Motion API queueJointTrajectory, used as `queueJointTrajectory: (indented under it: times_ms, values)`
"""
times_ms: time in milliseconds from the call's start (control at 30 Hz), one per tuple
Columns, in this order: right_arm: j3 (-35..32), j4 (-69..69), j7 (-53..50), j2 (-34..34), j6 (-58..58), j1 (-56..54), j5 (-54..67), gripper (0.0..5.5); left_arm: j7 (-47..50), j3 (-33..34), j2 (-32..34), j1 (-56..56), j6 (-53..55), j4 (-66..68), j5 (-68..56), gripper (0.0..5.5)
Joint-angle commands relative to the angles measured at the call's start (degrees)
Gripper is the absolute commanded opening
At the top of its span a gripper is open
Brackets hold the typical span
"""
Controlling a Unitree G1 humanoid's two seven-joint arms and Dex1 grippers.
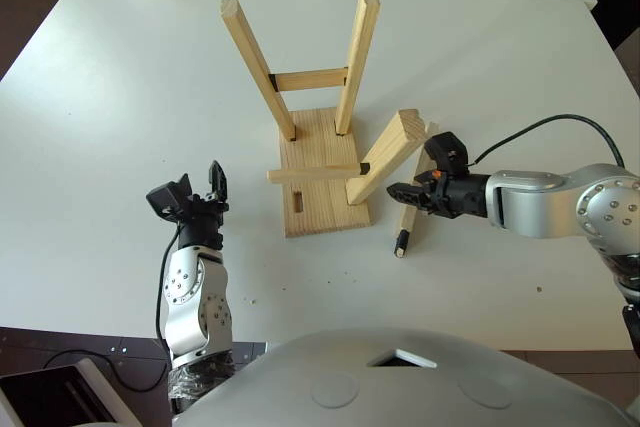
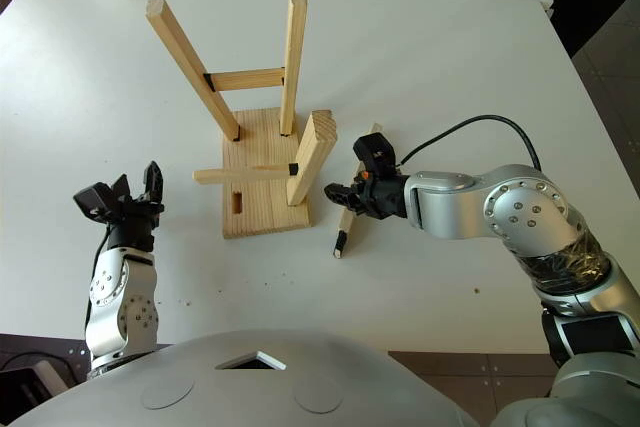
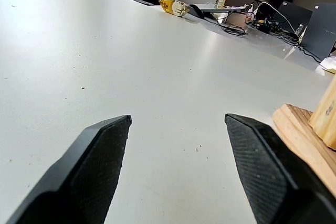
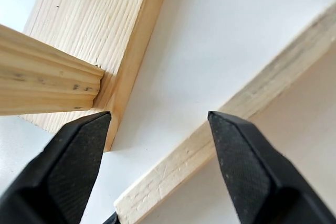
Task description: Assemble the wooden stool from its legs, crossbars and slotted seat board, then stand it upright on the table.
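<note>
The left arm (image 1: 195, 292) is built of silver-grey metal segments, its round joint caps ringed with small dark screws, with a thin black cable (image 1: 161, 297) alongside. The right arm (image 1: 550, 202) shows a smooth silver cylinder and a screw-ringed disc, a second black cable (image 1: 540, 125) looping off its wrist (clear film (image 2: 565, 267) wraps the upper segment). The left gripper (image 3: 178, 145) and right gripper (image 4: 157, 145) are black, with wedge-shaped, finely textured fingers (image 4: 68, 161); the right carries an orange mark (image 1: 437, 175).

The seat board (image 1: 320, 209) and legs (image 1: 357, 62) are pale, straight-grained wood; the table (image 1: 110, 117) is plain white.
</note>
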Motion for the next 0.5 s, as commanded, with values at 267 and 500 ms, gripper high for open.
queueJointTrajectory:
  times_ms: [267, 500]
  values:
    - [-0.84, 0.52, 2.86, -1.1, 3.53, -1.58, -1.52, 3.42, 1.12, -0.55, -0.89, 1.34, -0.24, -1.33, 0.04, 3.29]
    - [0.08, 1.44, 4.02, 0.44, 5.26, -1.08, -4.08, 3.42, 1.49, -0.84, -1.02, 1.36, -0.31, -1.3, 0.04, 3.29]
